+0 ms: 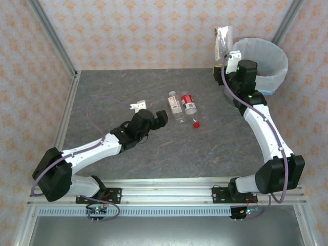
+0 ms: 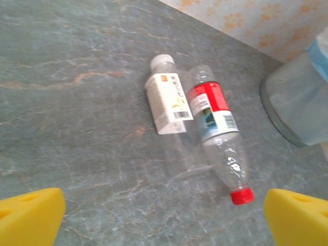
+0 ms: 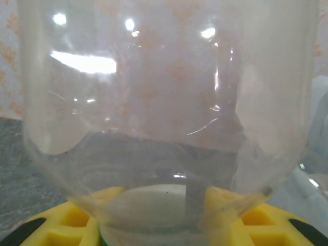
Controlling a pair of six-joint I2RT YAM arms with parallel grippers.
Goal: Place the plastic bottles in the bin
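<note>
Plastic bottles (image 1: 176, 107) (image 1: 188, 102) (image 1: 223, 38): two on table (image 1: 205, 154), one in right gripper (image 1: 228, 57); one bin (image 1: 277, 67).

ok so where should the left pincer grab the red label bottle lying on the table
Probably the clear shoulder just behind the red cap, coming down from above and squeezing across its width: the red-label bottle lies flat, and the white-label bottle crowds its labelled half.

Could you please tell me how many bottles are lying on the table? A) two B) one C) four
A: a white-label bottle and a red-label bottle lie side by side on the table; the right gripper holds a clear bottle beside the bin.
</note>
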